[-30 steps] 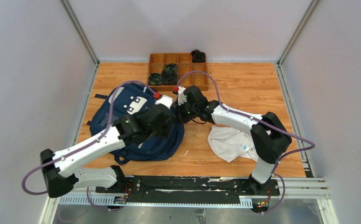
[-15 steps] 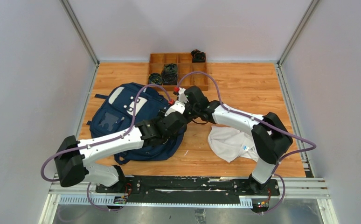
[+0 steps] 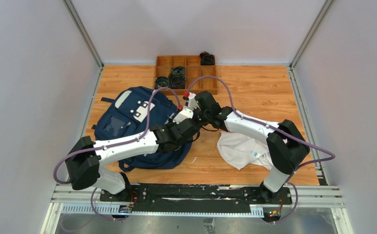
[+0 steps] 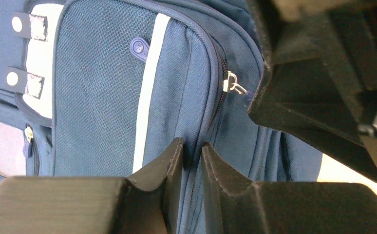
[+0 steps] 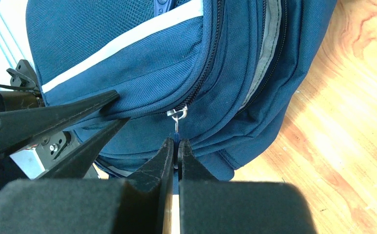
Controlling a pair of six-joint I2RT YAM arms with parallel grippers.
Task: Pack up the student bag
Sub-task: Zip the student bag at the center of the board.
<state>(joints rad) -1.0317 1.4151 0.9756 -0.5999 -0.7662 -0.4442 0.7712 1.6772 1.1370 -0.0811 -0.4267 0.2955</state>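
The student bag (image 3: 128,114), navy with light stripes, lies flat at the table's left-centre. My right gripper (image 5: 177,142) is at the bag's right edge, shut on the small blue tab of the zipper pull (image 5: 178,117). My left gripper (image 4: 192,146) has its jaws drawn close on a ridge of bag (image 4: 103,97) fabric along the zipper seam, just below the same zipper pull (image 4: 233,84). In the top view both gripper heads meet over the bag's right side, the left gripper (image 3: 191,126) beneath the right gripper (image 3: 197,119). The bag's main zipper (image 5: 201,73) looks closed.
A white cloth garment (image 3: 237,148) lies crumpled right of the bag, under the right arm. A wooden compartment tray (image 3: 192,61) with black coiled items stands at the back centre. Grey walls close in the wooden table (image 3: 254,87) on three sides.
My left arm has come down at the bag's right edge, and its jaws have narrowed onto the fabric. The right gripper has stayed on the zipper tab.
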